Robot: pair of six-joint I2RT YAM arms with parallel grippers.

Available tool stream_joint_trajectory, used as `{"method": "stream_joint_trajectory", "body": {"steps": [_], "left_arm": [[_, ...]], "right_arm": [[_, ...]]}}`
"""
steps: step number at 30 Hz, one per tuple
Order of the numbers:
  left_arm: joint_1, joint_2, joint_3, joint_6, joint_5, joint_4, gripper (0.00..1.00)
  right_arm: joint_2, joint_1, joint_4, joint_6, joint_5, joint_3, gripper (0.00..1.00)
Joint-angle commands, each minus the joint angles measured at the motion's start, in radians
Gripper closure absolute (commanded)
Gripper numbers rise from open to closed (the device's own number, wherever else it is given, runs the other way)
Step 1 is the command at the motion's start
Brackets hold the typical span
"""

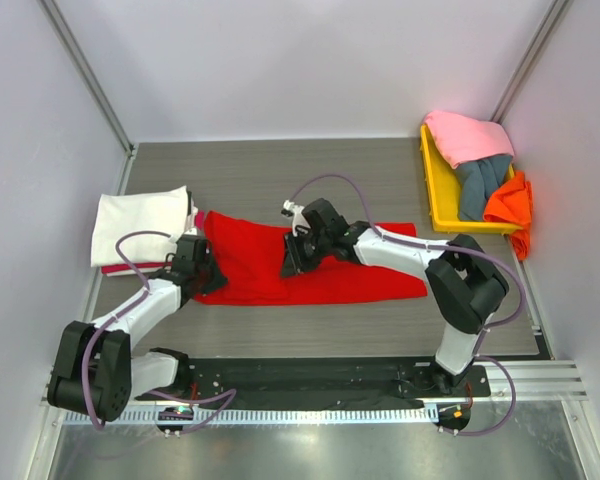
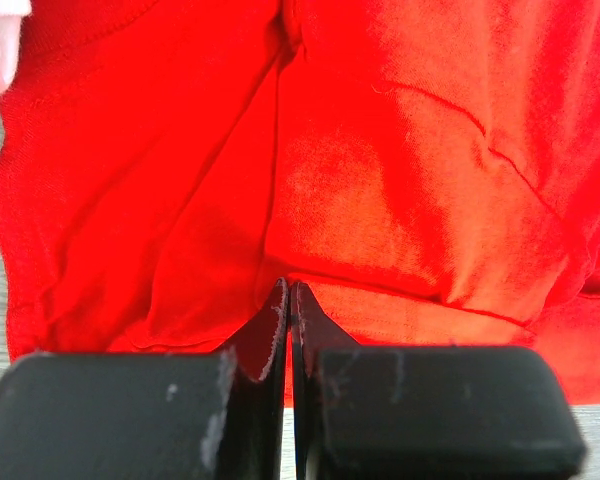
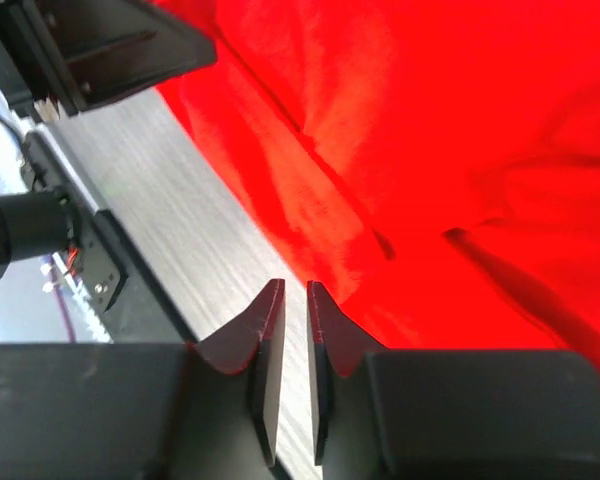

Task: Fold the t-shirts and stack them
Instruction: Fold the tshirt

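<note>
One red t-shirt [image 1: 250, 265], one yellow tray [image 1: 432, 190]

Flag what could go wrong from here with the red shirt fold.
1. The right gripper hangs above the red t-shirt near its edge, jaws only narrowly apart; closing there would probably catch no cloth.
2. The left gripper is shut at the shirt's left end, close to the folded white t-shirt; a pull might disturb that pile.
3. The red cloth lies creased, so the fold may come out uneven.
</note>
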Motion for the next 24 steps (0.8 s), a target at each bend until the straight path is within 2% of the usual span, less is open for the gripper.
{"method": "stream_joint_trajectory", "body": {"steps": [1,8,12,17,20,24], "left_arm": [[0.005,-0.003,0.036,0.011,-0.004,0.037,0.99],[0.005,0.012,0.037,0.01,-0.004,0.038,0.98],[0.005,0.032,0.043,0.014,-0.004,0.031,1.0],[0.005,0.044,0.059,0.017,-0.004,0.023,1.0],[0.006,0.006,0.068,0.017,0.03,0.015,0.94],[-0.006,-0.08,0.109,0.002,0.008,-0.06,0.78]], "right_arm": [[0.029,0.02,0.059,0.039,-0.071,-0.017,0.81],[0.133,0.02,0.109,0.069,-0.121,-0.045,0.87],[0.179,0.011,0.115,0.056,-0.093,-0.086,0.89],[0.145,0.002,0.115,0.058,-0.102,-0.096,0.88],[0.093,0.002,0.111,0.062,-0.108,-0.094,0.86],[0.03,-0.007,0.083,0.066,-0.087,-0.079,0.86]]}}
